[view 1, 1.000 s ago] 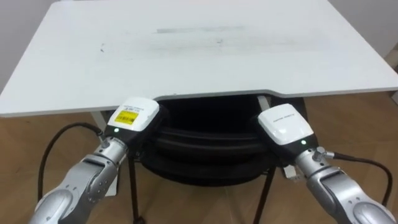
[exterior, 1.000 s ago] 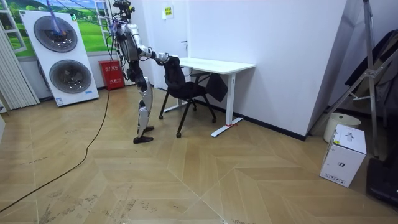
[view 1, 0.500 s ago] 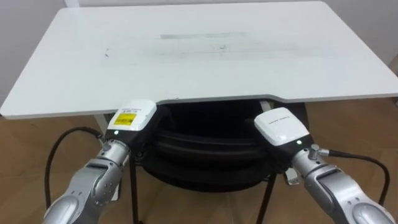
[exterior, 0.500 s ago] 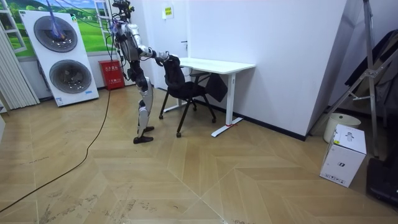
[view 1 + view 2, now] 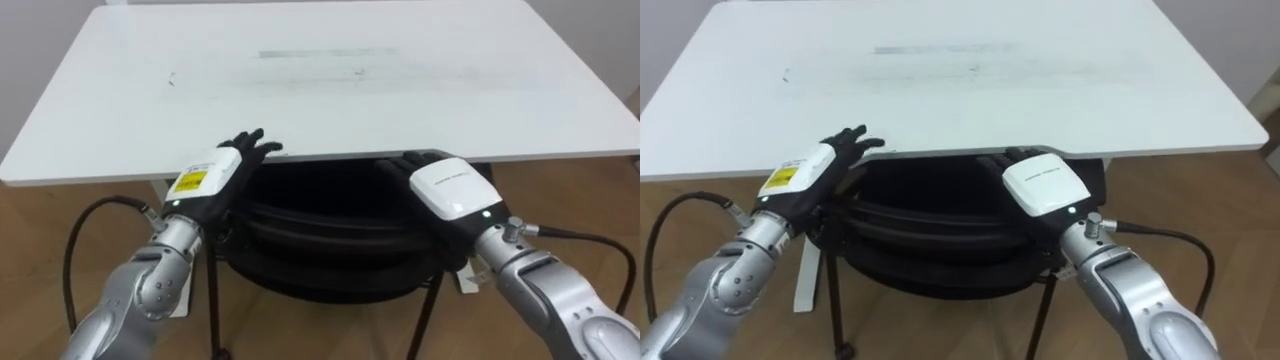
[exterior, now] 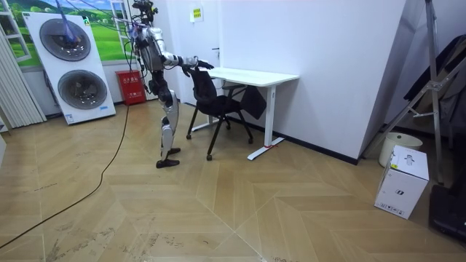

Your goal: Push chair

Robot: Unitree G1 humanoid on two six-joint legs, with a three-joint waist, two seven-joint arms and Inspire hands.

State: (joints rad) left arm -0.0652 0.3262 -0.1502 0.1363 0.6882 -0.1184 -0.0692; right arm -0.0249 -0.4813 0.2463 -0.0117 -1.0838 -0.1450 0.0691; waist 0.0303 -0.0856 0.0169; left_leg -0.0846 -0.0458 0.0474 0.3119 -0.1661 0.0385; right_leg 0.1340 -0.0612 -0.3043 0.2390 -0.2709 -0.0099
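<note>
- The robot stood close behind the black chair (image 5: pixel 335 235), facing the white table (image 5: pixel 350 90), with both arms held out in front of it.
- The chair's seat was already partly under the table. The top of its backrest lay just below the table's near edge.
- The backrest ran crosswise, from the robot's left to its right, and spanned the gap between the two hands. Any shove would go straight ahead, across that long axis and towards the table.
- The left hand (image 5: pixel 215 175) was released, its fingers (image 5: pixel 252 143) straight and spread. It was raised over the left end of the backrest, with its tips over the table's edge, and seemed clear of the chair.
- The right hand (image 5: pixel 450 188) sat lower, against the right end of the backrest. Dark against dark, it was loose, not grasping.
- To my eye the right hand was nearer to the chair and better placed to push. The left would need to drop back onto the backrest to keep the push square.
</note>
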